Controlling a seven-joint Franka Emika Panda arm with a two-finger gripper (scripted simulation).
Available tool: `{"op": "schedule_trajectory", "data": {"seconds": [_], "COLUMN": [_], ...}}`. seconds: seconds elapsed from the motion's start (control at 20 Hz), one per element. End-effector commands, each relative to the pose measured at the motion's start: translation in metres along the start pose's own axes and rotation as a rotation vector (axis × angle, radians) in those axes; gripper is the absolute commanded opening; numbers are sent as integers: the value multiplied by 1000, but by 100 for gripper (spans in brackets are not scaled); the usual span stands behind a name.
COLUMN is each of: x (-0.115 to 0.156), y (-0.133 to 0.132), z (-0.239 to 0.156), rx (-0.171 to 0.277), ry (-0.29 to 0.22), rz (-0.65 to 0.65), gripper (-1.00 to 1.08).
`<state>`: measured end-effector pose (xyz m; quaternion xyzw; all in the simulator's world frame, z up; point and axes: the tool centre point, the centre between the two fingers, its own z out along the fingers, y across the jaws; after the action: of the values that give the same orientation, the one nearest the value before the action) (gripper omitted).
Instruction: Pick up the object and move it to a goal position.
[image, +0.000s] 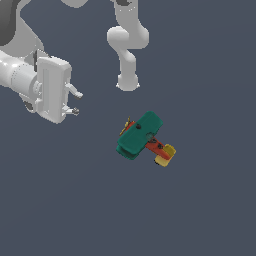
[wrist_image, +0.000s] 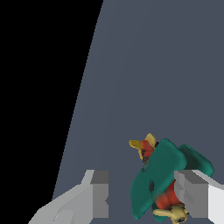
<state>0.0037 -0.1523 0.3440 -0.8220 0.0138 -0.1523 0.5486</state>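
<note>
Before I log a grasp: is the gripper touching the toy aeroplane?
Apart. The exterior view shows the gripper open, well off to that view's left of the toy aeroplane, with bare floor between them.

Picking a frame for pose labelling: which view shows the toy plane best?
The exterior view. The toy plane shows whole there: teal wing, red body, yellow tail, apart from the open gripper. The wrist view shows it closer, but a finger covers part of it.
</note>
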Motion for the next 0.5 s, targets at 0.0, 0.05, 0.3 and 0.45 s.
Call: {"op": "schedule_trajectory", "data": {"seconds": [0.0,0.05,0.3,0.45], "x": [-3,-5,-17,-26], "y": [19,27,64,84], "z": [19,27,69,94], "rx": [24,33,73,92], "ry": [-24,-34,-88,-120], "rz": [26,37,92,123], "gripper": [28,28,28,28]}}
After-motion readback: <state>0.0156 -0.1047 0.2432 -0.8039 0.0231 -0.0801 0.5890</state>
